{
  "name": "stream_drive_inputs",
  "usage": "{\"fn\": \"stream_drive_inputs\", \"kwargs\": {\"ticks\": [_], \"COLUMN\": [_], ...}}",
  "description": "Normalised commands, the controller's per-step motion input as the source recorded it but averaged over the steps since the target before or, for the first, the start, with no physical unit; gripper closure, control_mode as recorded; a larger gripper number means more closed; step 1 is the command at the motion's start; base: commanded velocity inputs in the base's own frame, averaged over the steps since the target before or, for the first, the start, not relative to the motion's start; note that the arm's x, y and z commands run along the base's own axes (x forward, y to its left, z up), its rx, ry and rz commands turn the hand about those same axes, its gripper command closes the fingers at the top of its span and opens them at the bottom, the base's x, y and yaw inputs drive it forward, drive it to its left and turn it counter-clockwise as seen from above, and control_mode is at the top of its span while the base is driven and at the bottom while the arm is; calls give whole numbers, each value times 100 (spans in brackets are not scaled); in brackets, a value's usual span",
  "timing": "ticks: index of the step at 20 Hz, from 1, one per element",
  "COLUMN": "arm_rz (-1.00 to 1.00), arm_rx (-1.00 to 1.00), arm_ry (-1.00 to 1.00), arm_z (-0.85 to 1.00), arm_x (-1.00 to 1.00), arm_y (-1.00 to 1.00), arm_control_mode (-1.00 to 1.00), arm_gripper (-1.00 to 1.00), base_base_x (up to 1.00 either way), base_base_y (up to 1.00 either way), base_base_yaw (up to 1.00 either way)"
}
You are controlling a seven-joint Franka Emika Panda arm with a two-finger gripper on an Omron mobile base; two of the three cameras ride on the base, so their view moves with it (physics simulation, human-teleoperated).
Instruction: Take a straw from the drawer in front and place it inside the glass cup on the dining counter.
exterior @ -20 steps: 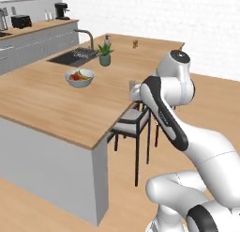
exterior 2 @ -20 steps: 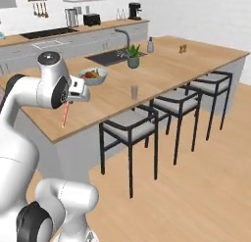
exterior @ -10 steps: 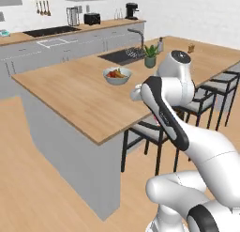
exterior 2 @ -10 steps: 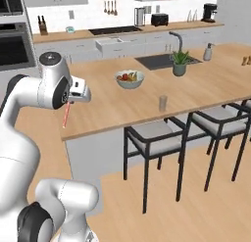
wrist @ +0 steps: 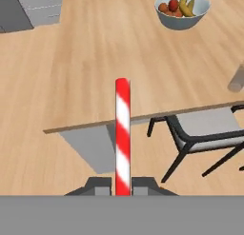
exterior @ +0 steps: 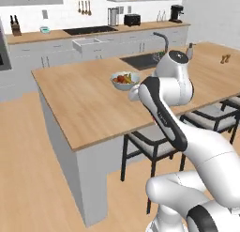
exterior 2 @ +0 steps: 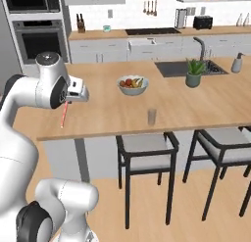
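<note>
My gripper [exterior 2: 68, 101] is shut on the red-and-white striped straw [exterior 2: 63, 114], which hangs down over the left front corner of the dining counter [exterior 2: 103, 116]. In the hand view the straw [wrist: 122, 134] rises straight up from between the fingertips [wrist: 100, 186], above the counter's edge [wrist: 95, 72]. The glass cup [exterior 2: 152, 116] stands near the counter's front edge, well to the right of the gripper, and shows blurred at the right border of the hand view [wrist: 237, 78]. The drawer [exterior 2: 142, 41] stands pulled open in the far wall cabinets.
A fruit bowl [exterior 2: 133, 84] sits mid-counter behind the cup. A potted plant [exterior 2: 194, 72] and the dark sink [exterior 2: 182, 68] with its faucet lie further right. Black stools [exterior 2: 147, 155] stand under the front edge. My own arm [exterior: 164, 109] blocks part of the counter in the left base view.
The whole picture has shifted as the base moved; the counter is now seen more square-on from its stool side. The straw stays gripped.
</note>
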Motion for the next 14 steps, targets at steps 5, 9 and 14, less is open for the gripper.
{"fn": "stream_drive_inputs", "kwargs": {"ticks": [5,9,14], "arm_rz": [0,0,0], "arm_rx": [0,0,0], "arm_ry": [0,0,0], "arm_z": [0,0,0], "arm_x": [0,0,0], "arm_y": [0,0,0], "arm_control_mode": [100,100,100], "arm_gripper": [100,100,100], "base_base_x": [15,2,17], "base_base_y": [-100,-100,-87], "base_base_yaw": [39,31,19]}}
